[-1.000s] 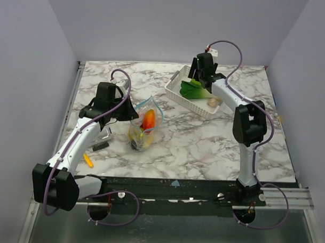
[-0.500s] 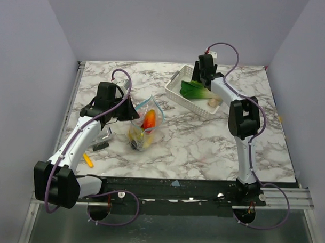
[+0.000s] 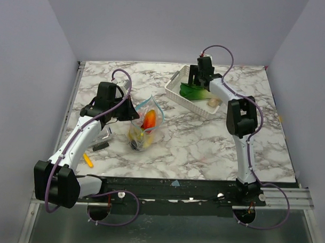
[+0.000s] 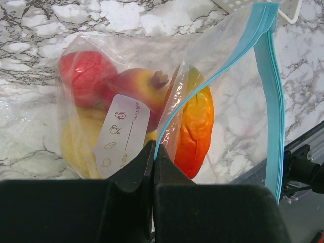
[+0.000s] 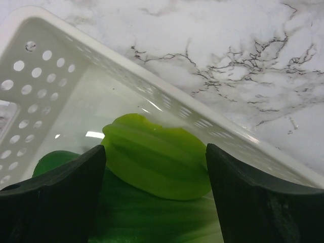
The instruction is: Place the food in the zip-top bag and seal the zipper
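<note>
Clear bag holds fruit; basket, seemingly leafy greens.

I see a white basket at one o'clock on the marble table. The zip-top bag lies at nine, an orange food piece at eight.

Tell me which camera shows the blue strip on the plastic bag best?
The left wrist view: the zipper runs large across the frame, its two halves clearly parted. The top view shows only a thin blue edge. The right wrist view misses it, showing the white basket and leafy greens.
</note>
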### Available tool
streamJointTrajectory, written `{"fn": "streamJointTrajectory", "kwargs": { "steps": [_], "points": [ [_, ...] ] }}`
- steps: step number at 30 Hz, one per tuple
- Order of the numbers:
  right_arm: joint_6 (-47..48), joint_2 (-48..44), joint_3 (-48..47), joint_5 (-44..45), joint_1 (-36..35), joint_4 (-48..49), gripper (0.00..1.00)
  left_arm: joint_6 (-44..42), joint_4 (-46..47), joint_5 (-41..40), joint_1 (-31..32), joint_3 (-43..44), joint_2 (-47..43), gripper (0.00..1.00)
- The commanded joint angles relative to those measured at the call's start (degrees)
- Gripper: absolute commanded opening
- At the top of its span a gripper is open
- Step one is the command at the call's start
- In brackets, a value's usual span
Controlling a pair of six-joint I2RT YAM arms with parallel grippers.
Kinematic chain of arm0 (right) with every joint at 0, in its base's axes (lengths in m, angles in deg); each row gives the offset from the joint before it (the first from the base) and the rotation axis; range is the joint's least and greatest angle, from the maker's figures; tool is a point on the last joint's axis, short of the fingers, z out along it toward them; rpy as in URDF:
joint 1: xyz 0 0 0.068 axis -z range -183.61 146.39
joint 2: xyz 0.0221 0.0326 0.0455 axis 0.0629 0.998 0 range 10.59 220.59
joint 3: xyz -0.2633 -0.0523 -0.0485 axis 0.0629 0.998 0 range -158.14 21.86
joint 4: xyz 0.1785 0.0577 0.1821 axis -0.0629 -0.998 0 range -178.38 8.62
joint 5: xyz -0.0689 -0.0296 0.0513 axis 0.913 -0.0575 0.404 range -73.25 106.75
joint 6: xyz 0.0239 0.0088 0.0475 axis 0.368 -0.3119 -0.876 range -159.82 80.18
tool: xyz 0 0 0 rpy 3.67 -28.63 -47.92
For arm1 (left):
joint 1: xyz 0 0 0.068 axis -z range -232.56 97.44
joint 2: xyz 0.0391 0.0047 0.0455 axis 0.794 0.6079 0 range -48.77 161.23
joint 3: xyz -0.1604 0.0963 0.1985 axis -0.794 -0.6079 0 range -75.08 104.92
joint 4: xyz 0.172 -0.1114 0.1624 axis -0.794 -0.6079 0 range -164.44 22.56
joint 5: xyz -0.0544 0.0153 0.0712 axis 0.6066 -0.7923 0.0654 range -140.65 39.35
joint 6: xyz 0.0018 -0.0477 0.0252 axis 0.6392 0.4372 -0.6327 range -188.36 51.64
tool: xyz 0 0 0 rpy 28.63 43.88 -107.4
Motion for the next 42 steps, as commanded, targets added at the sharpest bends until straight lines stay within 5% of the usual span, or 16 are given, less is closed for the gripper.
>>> {"fn": "streamJointTrajectory", "kwargs": {
  "steps": [1,14,20,29,37,42],
  "points": [
    [3.1,0.61,1.46,-6.93,-0.06,-4.92,0.83,0.11,0.55,0.68,-0.44,0.12,0.4,0.0],
    [3.89,-5.03,9.78,-18.45,-0.03,-3.89,0.9,0.02,0.57,0.43,-0.49,-0.06,0.25,0.0],
    [5.59,-1.84,6.92,-10.78,-0.03,-0.88,0.9,0.11,0.67,0.67,-0.48,-0.23,0.47,0.0],
    [5.63,2.73,1.88,-14.63,-0.06,3.01,0.89,-0.07,0.57,0.09,-0.45,-0.09,0.66,0.0],
    [4.14,4.84,-2.12,-16.98,-0.02,3.05,0.78,0.02,0.57,0.08,-0.44,-0.06,1.18,0.0],
    [3.88,6.22,-5.28,-18.17,-0.02,2.33,0.62,-0.07,0.49,-0.07,-0.49,-0.04,1.18,0.0]
  ]
}}
